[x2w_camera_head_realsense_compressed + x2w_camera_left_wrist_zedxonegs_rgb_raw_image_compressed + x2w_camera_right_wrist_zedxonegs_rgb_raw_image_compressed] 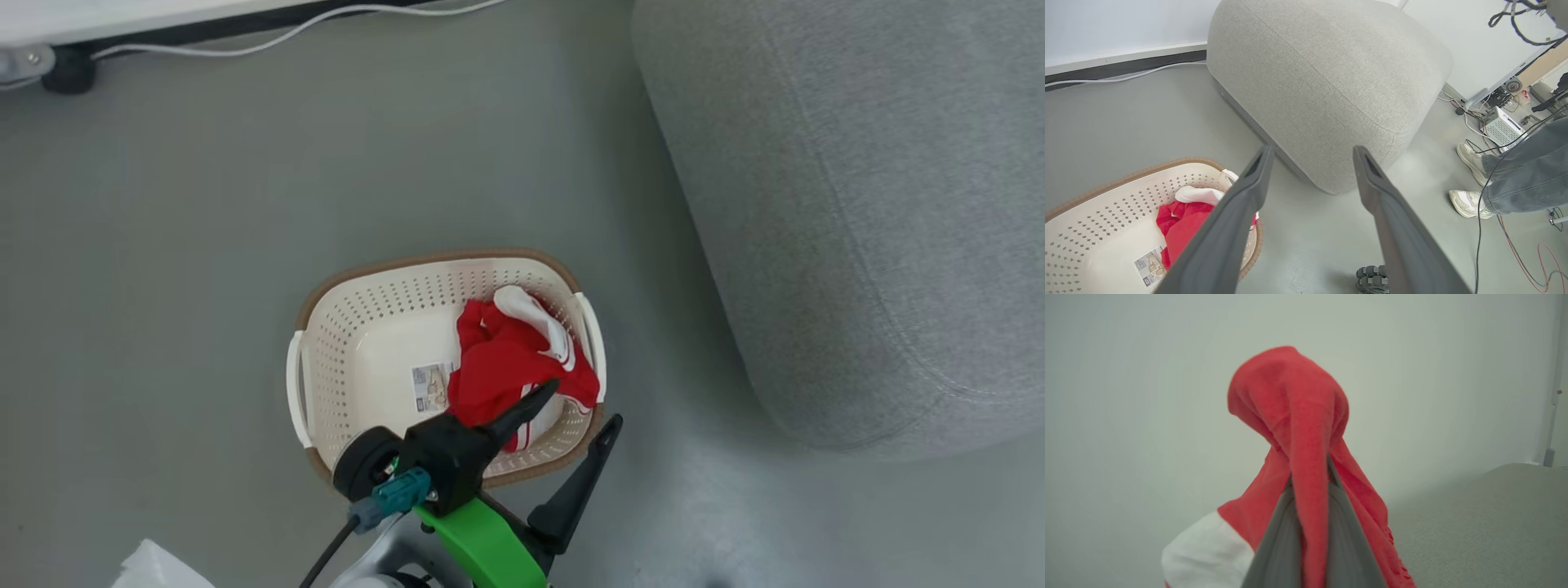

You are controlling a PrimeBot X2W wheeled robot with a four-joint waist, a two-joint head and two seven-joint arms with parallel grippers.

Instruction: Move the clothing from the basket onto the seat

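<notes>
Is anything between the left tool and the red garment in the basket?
Nothing visible does. The open left tool hangs above the basket's edge; the red garment lies uncovered inside, against one side wall.

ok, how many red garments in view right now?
2. One garment lies bunched at the right of the basket; the other garment is pinched in the right gripper. The heap may hide more.

Basket [367, 327] perforated matt plastic w/ woven-look rim; clothing [498, 359] soft matt cloth; seat [857, 204] textured woven fabric.
</notes>
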